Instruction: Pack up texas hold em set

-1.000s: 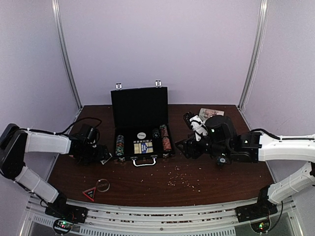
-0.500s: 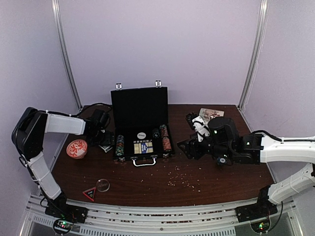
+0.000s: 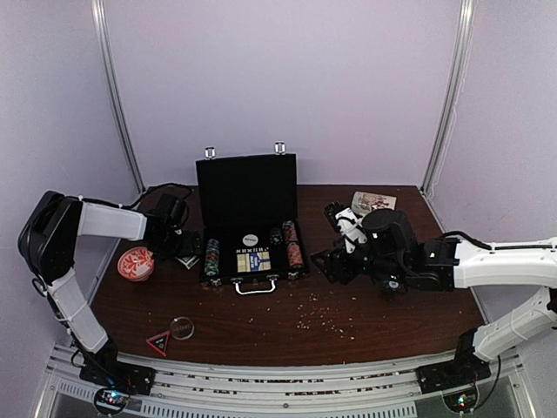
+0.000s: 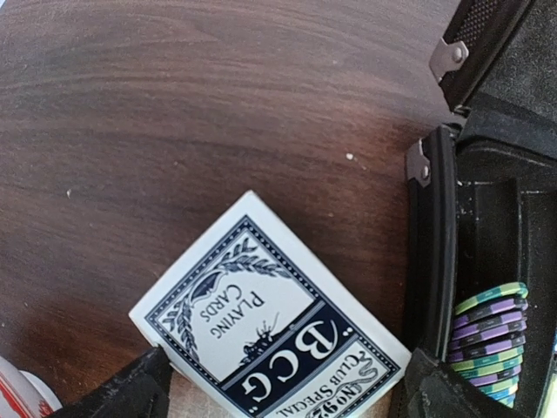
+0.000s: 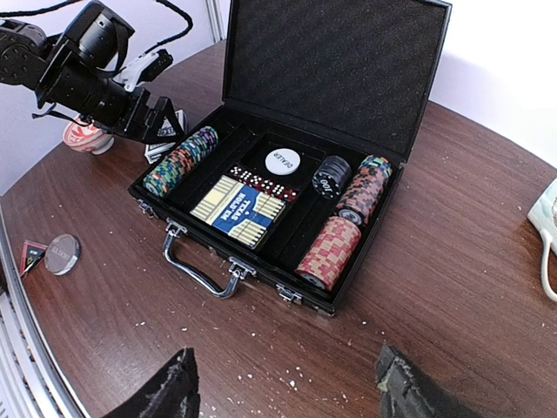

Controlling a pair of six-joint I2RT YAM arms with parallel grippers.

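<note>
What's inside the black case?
The black case holds rows of striped chips, a blue card box, red dice and a white dealer button. Whatever lies beneath the chips and card box is covered.

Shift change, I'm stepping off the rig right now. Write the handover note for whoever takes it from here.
Left gripper: open, fingers either side of the blue card deck, which lies flat on the table just left of the case.
Right gripper: open, empty, off to the case's right.
Case: open, lid upright, mid-table.
Done: chip stacks, dealer button, dice and one boxed deck sit inside.
Left: blue card deck goes in, probably also the round button near the front-left edge; then shut the lid.
</note>
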